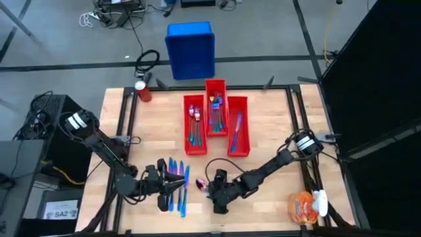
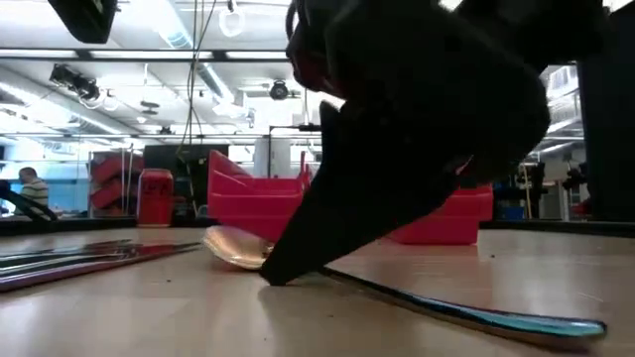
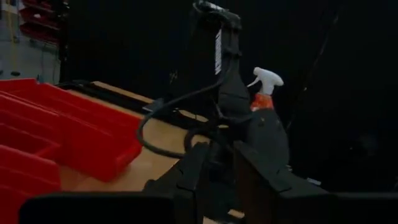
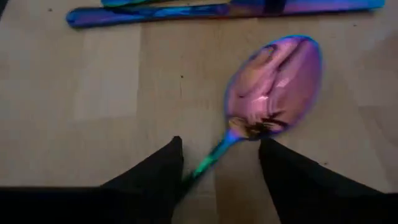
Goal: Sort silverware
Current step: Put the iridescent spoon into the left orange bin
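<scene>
Three red bins [image 1: 216, 122] sit at twelve o'clock on the tabletop [image 1: 151, 125], holding some silverware. Loose knives [image 1: 176, 184] lie at seven o'clock by the left end effector [image 1: 172, 185], fingers' state unclear. Right end effector [image 4: 219, 165], fingers apart, straddles a pink spoon [image 4: 270, 87] at six o'clock.

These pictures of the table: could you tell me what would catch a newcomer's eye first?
Most striking is the pink-purple iridescent spoon lying on the wooden table near its front edge, with the right gripper open and its fingers straddling the spoon's handle. Next are the three red bins at the table's middle, already holding some silverware, and a row of shimmering blue pieces at the front left, beside the left gripper.
</scene>
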Robot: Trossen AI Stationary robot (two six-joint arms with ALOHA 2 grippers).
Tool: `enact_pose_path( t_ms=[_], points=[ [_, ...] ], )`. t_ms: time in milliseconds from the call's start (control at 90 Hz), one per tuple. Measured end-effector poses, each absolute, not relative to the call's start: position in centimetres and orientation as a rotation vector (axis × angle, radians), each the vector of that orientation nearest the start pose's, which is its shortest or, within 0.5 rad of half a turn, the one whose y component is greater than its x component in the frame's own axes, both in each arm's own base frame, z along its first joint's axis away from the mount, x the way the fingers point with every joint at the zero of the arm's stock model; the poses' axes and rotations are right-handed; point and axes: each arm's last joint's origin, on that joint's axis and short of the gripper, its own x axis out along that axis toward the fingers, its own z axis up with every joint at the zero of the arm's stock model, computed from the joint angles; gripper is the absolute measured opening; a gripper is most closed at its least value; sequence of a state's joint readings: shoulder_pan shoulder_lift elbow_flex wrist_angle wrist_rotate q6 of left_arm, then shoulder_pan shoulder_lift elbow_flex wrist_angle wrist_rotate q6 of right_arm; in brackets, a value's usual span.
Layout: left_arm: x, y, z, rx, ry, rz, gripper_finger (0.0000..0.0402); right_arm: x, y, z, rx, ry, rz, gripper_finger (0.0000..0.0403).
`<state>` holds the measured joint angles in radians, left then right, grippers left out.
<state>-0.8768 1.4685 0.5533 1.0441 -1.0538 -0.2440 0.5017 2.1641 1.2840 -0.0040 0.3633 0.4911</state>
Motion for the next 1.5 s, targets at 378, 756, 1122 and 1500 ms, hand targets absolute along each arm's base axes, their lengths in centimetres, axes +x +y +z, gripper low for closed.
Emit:
enact_pose_path(
  t_ms=[378, 756, 1122, 1500],
  points=[
    [19.3, -19.2, 22.0, -0.359, -0.101, 0.164, 0.0061, 38.1, 18.8, 9.6, 0.098, 0.873, -0.082, 0.0025],
    [19.2, -19.2, 22.2, -0.370, -0.114, 0.159, 0.0061, 36.4, 18.6, 18.6, 0.080, 0.717, -0.035, 0.0001],
    [19.2, -19.3, 22.2, -0.365, -0.112, 0.157, 0.0061, 33.4, 16.0, 29.3, 0.055, 0.379, -0.090, 0.0000],
    [19.2, -19.4, 22.2, -0.357, -0.110, 0.123, 0.0061, 34.2, 8.5, 25.4, 0.304, 0.067, -0.067, 0.0000]
  ],
)
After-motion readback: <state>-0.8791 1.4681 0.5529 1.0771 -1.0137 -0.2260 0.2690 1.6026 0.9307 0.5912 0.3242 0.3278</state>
